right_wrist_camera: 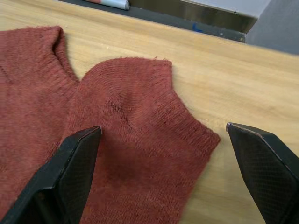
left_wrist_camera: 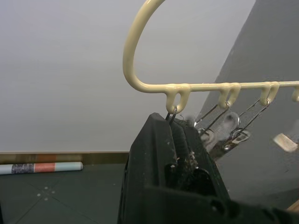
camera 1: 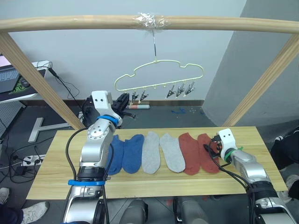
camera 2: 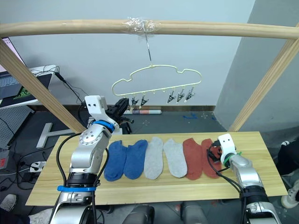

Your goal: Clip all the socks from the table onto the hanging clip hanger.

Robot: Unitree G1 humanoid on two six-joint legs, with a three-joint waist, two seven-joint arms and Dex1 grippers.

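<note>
Reaching up, my left gripper (left_wrist_camera: 175,135) has its fingers pressed together on the first clip (left_wrist_camera: 172,115) at the hanger's (camera 1: 159,77) left end, with the next clips just beyond them. Six socks lie in a row on the table (camera 1: 60,158): blue pair (camera 1: 125,153), grey pair (camera 1: 162,152), red pair (camera 1: 197,153). My right gripper (right_wrist_camera: 163,163) hangs low over the rightmost red sock (right_wrist_camera: 135,154), fingers spread wide, one finger over the fabric, the other over bare wood. I can read no writing anywhere.
</note>
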